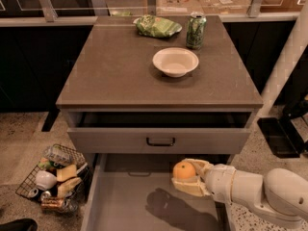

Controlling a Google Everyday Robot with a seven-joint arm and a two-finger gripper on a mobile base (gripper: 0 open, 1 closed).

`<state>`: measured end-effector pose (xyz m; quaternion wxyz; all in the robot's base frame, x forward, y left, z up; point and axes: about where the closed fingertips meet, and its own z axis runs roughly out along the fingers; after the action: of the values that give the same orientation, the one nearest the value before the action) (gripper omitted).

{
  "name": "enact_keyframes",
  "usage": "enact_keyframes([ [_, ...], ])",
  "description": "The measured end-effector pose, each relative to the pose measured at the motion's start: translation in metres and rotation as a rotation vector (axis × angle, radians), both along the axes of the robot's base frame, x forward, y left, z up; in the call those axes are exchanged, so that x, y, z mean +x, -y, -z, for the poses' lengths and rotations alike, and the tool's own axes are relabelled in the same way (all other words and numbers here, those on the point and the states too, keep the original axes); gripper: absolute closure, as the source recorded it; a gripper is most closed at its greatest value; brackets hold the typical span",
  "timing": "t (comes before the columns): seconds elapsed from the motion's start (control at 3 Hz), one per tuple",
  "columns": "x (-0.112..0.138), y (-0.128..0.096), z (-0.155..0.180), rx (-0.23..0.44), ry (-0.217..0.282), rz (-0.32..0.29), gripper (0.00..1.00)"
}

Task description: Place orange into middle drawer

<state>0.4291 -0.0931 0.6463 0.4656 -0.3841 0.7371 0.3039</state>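
- Clamping the orange [183, 170] between them, the pale jaws of the gripper [186, 177] sit one above and one beneath the fruit.
- The gripper reaches in from the right, on a thick white arm [260, 194].
- The orange is held over the right rear part of the middle drawer [125, 203], which is pulled out; its grey floor is bare apart from the arm's shadow [175, 208].
- The orange is not resting on the drawer floor.
- Just above the gripper, the upper drawer [110, 141] stands slightly open, with its black bar handle [160, 141] centred on the front.
- On the tabletop [110, 76]: a white bowl [175, 61] near the middle, a green can [196, 31] upright behind it, and a green bag [158, 26] to the can's left.
- On the floor left of the cabinet is a wire basket [29, 184] filled with assorted items.
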Motion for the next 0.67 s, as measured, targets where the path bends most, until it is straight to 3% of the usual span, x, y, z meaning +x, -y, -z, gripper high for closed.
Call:
enact_keyframes([
  [0.33, 0.031, -0.005, 0.036, -0.019, 0.009, -0.010, 1.00],
  [0.67, 0.061, -0.029, 0.101, -0.009, -0.034, -0.074, 1.00],
])
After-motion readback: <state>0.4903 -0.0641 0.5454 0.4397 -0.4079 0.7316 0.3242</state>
